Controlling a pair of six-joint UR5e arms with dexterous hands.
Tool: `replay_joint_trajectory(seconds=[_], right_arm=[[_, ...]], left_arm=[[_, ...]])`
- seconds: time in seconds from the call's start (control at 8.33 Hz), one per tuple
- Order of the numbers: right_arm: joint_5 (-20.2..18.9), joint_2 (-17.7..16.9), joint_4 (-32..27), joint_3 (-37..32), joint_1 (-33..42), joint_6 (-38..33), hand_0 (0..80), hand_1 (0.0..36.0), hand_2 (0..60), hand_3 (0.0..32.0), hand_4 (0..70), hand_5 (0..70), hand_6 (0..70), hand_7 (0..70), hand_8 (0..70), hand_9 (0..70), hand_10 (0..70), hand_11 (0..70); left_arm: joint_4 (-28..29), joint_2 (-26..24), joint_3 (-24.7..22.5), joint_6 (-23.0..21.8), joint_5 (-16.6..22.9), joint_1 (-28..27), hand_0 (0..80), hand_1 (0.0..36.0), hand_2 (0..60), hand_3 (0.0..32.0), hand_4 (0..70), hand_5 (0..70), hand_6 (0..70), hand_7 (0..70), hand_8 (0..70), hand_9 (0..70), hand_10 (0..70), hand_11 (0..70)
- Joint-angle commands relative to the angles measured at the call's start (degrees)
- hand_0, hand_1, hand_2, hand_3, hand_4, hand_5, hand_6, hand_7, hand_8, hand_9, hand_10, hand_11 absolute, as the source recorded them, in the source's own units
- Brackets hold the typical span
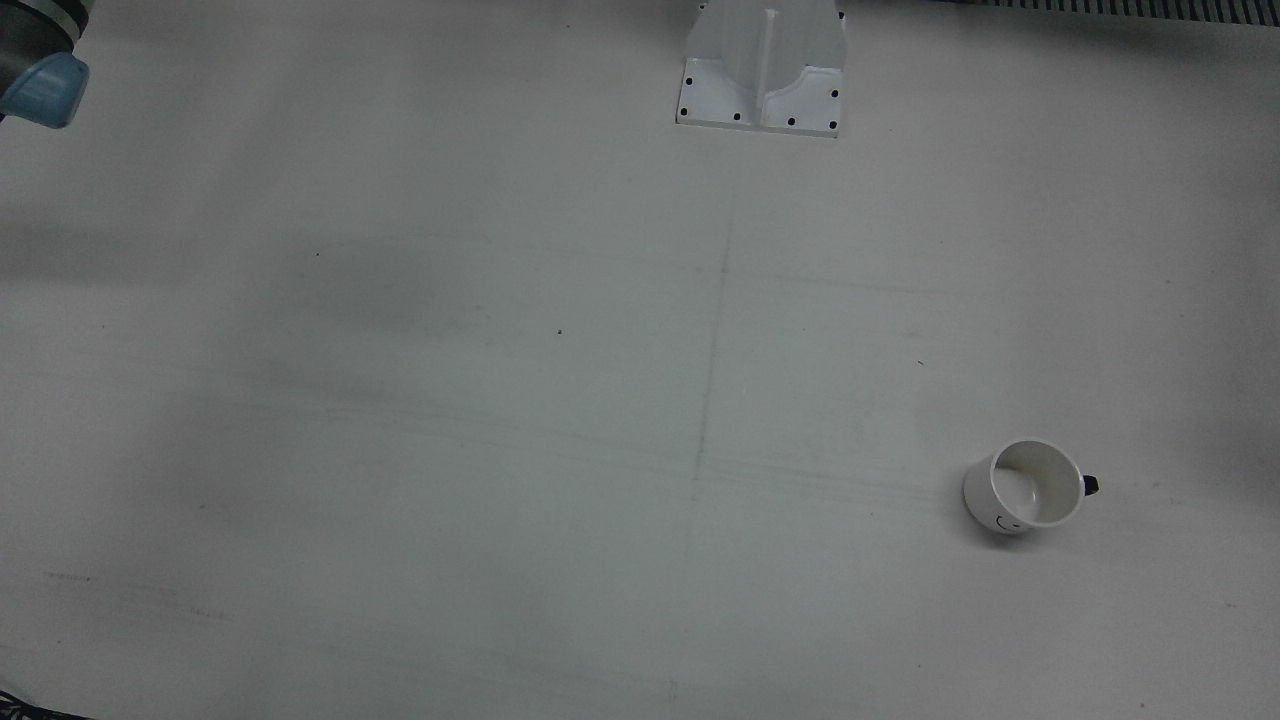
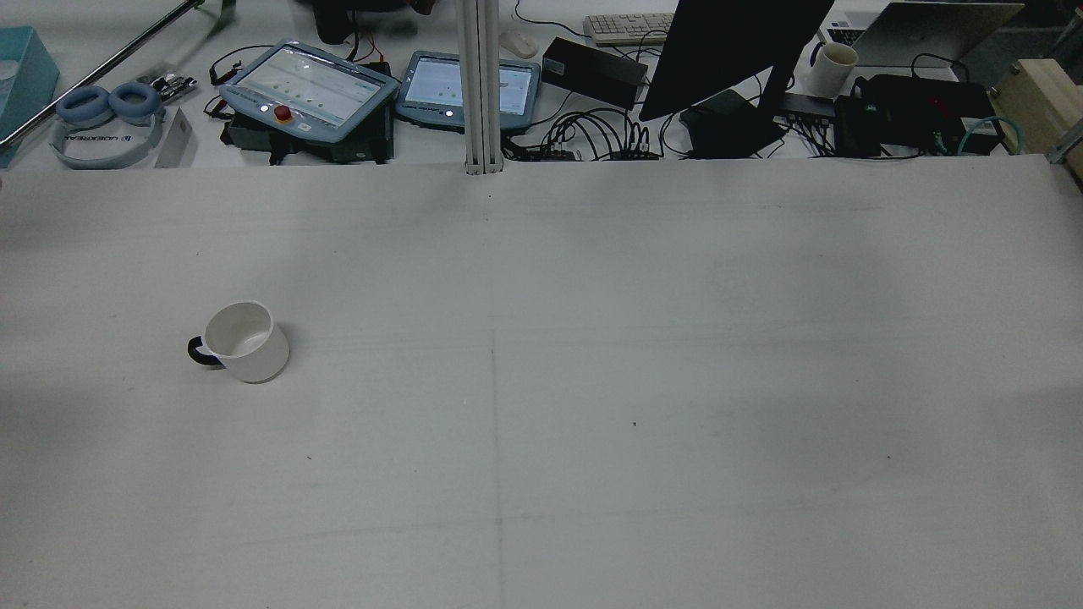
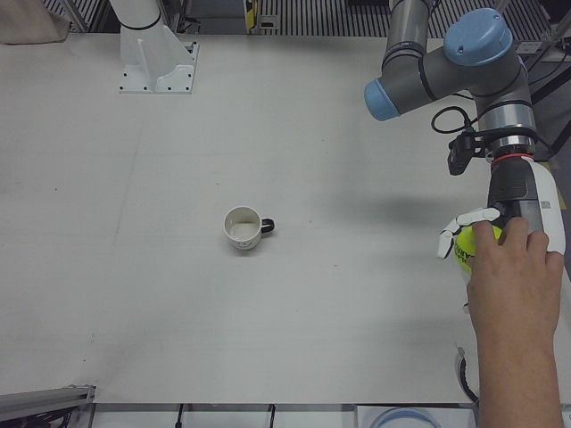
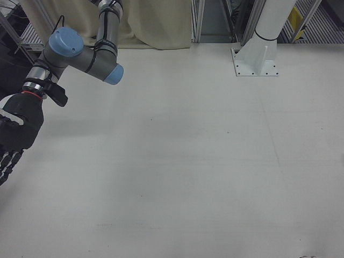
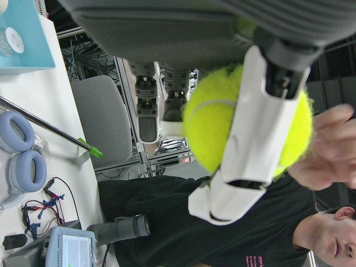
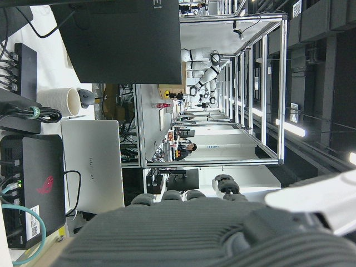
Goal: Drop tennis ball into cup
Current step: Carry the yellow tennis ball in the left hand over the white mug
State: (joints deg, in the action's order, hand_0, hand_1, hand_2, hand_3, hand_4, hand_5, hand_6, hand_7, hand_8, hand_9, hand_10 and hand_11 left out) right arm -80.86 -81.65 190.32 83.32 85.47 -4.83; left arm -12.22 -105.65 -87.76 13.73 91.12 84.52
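A white cup [image 1: 1025, 487] with a black handle stands upright and empty on the table, on my left arm's half; it also shows as the cup [image 2: 245, 341] and the cup [image 3: 243, 227]. My left hand [image 3: 505, 212] hangs off to the side of the table, far from the cup, with its fingers [image 5: 261, 128] curled over a yellow tennis ball [image 3: 467, 247]. A person's hand [image 3: 513, 278] touches the same tennis ball [image 5: 214, 130] from above. My right hand [image 4: 13, 137], black, hangs at the opposite side with fingers spread and nothing in it.
A white arm pedestal [image 1: 765, 70] is bolted at the table's back edge. Beyond the table's far edge in the rear view lie two tablets [image 2: 309, 85], a dark monitor [image 2: 736, 42], cables and headphones [image 2: 106, 118]. A person stands close to my left hand.
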Motion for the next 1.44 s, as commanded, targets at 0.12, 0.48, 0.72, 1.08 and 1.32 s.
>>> replay_joint_trajectory(seconds=[0.12, 0.48, 0.72, 1.08, 1.32], right_arm=[[0.0, 0.0, 0.0, 0.0, 0.0, 0.0, 0.0, 0.0, 0.0, 0.0, 0.0, 0.0, 0.0, 0.0, 0.0, 0.0, 0.0, 0.0], [0.0, 0.0, 0.0, 0.0, 0.0, 0.0, 0.0, 0.0, 0.0, 0.0, 0.0, 0.0, 0.0, 0.0, 0.0, 0.0, 0.0, 0.0], [0.0, 0.0, 0.0, 0.0, 0.0, 0.0, 0.0, 0.0, 0.0, 0.0, 0.0, 0.0, 0.0, 0.0, 0.0, 0.0, 0.0, 0.0], [0.0, 0.0, 0.0, -0.1, 0.0, 0.0, 0.0, 0.0, 0.0, 0.0, 0.0, 0.0, 0.0, 0.0, 0.0, 0.0, 0.0, 0.0], [0.0, 0.0, 0.0, -0.1, 0.0, 0.0, 0.0, 0.0, 0.0, 0.0, 0.0, 0.0, 0.0, 0.0, 0.0, 0.0, 0.0, 0.0]], left_arm=[[-0.3, 0.6, -6.4, 0.1, 0.0, -1.1, 73.8, 30.8, 30.2, 0.0, 37.8, 21.3, 70.0, 70.0, 50.2, 68.4, 19.5, 30.4], [-1.7, 4.8, -16.7, 0.2, 0.0, -9.7, 62.6, 27.2, 34.1, 0.0, 39.7, 21.6, 70.0, 70.0, 49.8, 68.6, 18.9, 29.2], [-4.2, 4.6, -21.2, 0.1, -0.3, -19.5, 59.0, 26.2, 34.9, 0.0, 39.0, 17.7, 64.4, 70.0, 47.9, 67.7, 18.3, 28.0], [-4.7, 4.5, -21.1, 1.0, -2.0, -28.9, 50.7, 21.2, 44.8, 0.0, 36.4, 16.5, 67.2, 70.0, 47.4, 66.6, 17.1, 25.8], [-3.4, 4.8, -20.1, 1.6, -4.7, -32.7, 48.0, 18.5, 45.5, 0.0, 34.5, 14.9, 62.1, 70.0, 46.3, 66.2, 16.7, 24.9]])
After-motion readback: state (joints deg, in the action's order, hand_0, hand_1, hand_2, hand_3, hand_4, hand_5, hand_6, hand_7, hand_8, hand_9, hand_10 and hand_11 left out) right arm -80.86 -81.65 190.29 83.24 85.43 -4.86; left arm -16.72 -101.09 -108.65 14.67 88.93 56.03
